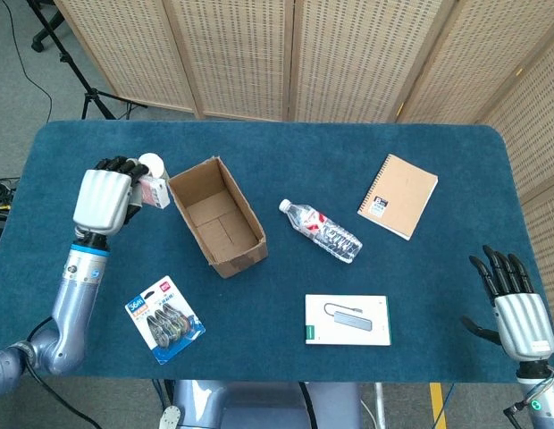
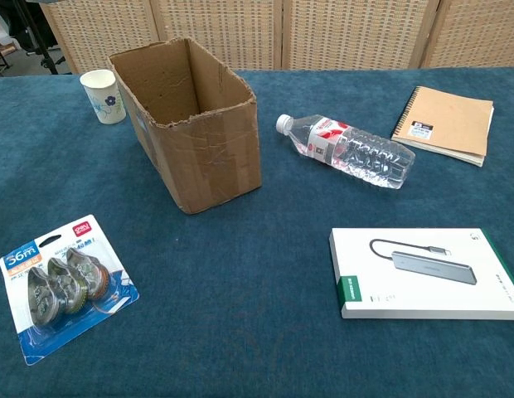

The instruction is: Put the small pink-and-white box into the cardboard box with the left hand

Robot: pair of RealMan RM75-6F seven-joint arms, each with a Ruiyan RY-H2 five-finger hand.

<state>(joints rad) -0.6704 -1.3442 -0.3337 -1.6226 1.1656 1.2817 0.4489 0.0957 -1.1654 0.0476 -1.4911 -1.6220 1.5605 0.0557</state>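
One short carry left, by the look of it: needs the left hand (image 1: 104, 200) brought across the near wall of the cardboard box (image 1: 216, 214) until the load hangs squarely over the open cavity, then lowered inside before any release, so nothing catches the torn rim or tips the carton. Worth keeping clear of the white paper cup (image 1: 153, 167) just behind the fingers. Raised above the blue table (image 1: 277, 295), out of the chest view entirely. Fingers curled and clamped on the small pink-and-white box (image 1: 155, 191), held just left of the carton's wall, not yet over the opening. Right hand (image 1: 518, 315) idle at the table's near right corner, fingers straight and spread, holding nothing.
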